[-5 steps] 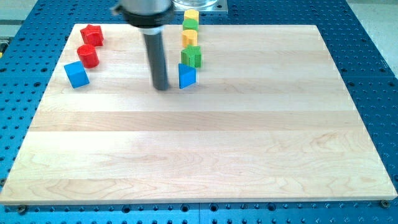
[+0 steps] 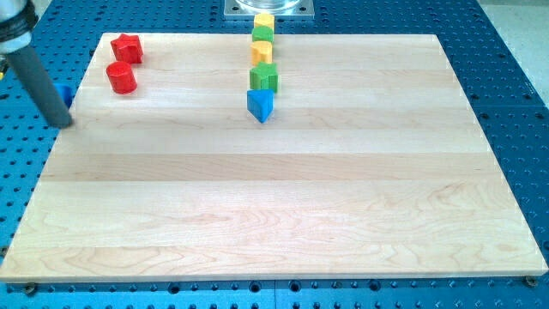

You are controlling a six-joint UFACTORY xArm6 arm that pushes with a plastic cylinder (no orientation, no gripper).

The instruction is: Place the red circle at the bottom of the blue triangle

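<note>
My tip stands at the far left of the frame, at the left edge of the board, and it holds nothing, since it is only a bare rod that can push. A blue block is almost hidden behind the rod, so I cannot tell its shape or whether the rod touches it. The red circle lies in the upper left, just below the red star, and well apart from the blue triangle, which sits at upper centre just under the green block. The risk is a push that is off centre: the circle can roll aside from the tip. A path off line can also strike the triangle and shift it, or carry the star along.
</note>
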